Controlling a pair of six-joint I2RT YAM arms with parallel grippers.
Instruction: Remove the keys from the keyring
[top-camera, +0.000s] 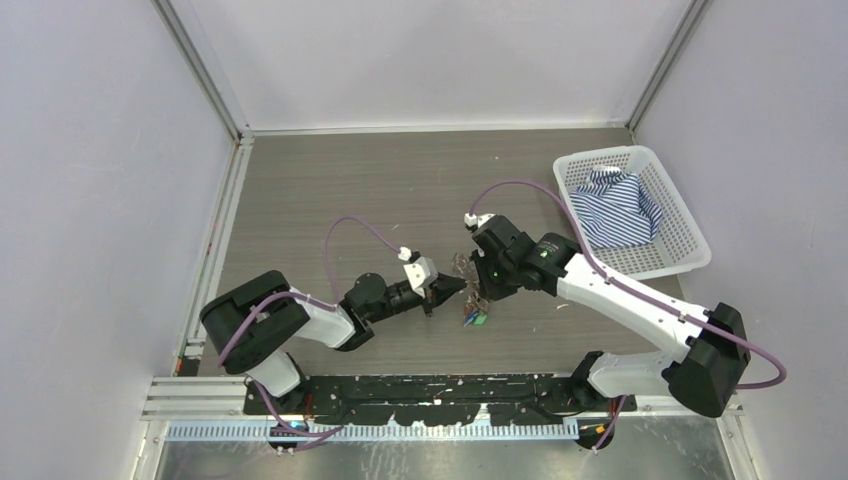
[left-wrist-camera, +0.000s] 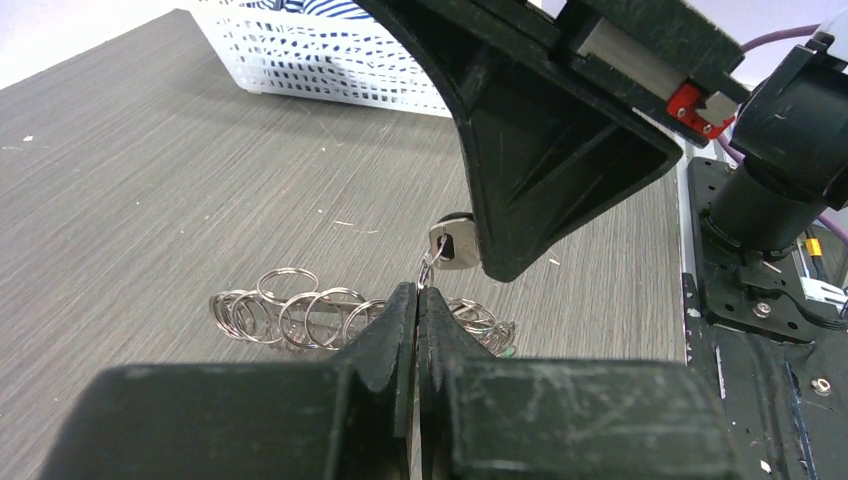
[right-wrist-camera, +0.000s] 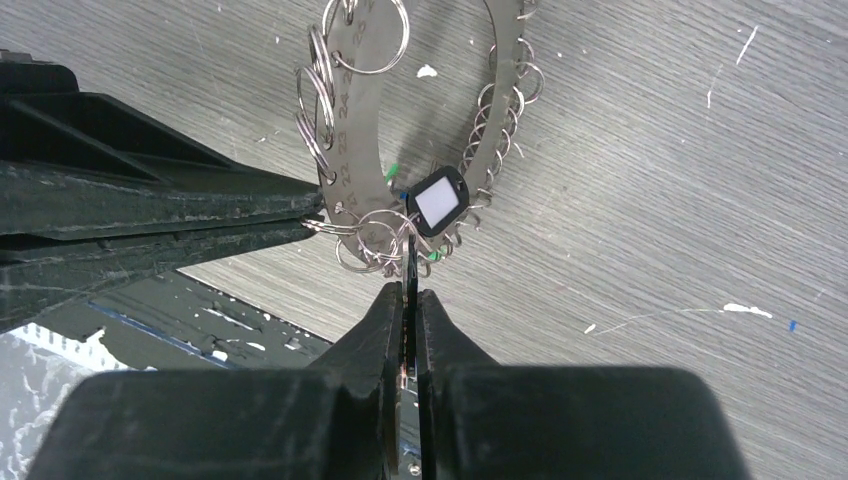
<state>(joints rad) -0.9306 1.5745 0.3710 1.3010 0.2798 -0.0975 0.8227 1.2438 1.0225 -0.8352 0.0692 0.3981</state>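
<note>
- Both arms reach in from the near edge of the tabletop (top-camera: 340, 190) and meet a little way in from that edge, about midway between its left and right edges.
- Left hand (left-wrist-camera: 416, 298): fingers pressed together with no gap showing. The tips pinch the rim of the keyring (right-wrist-camera: 352, 150) from the left, right where the small split rings (left-wrist-camera: 290, 315) hang. Whether they bite the band itself or one of those rings, I cannot tell.
- Right hand (right-wrist-camera: 408, 302): fingers drawn together on a thin key seen edge-on, so it is clamped on that key. The key's head is bare metal; a separate black piece with a pale centre sits just past the fingertips, against the inner edge of the keyring's band.
- Keyring: a flat grey band, curved and stamped with numbers, fringed with wire rings along both edges. It is held between the two hands, off the tabletop.
- More keys (top-camera: 476, 319), with green and blue heads, show just below the meeting point on the near side. Hanging or resting on the surface: cannot tell.
- Far right corner area: a white basket (top-camera: 690, 250) against the right edge, with a blue-and-white striped cloth (top-camera: 615, 205) in it, well apart from the hands.
</note>
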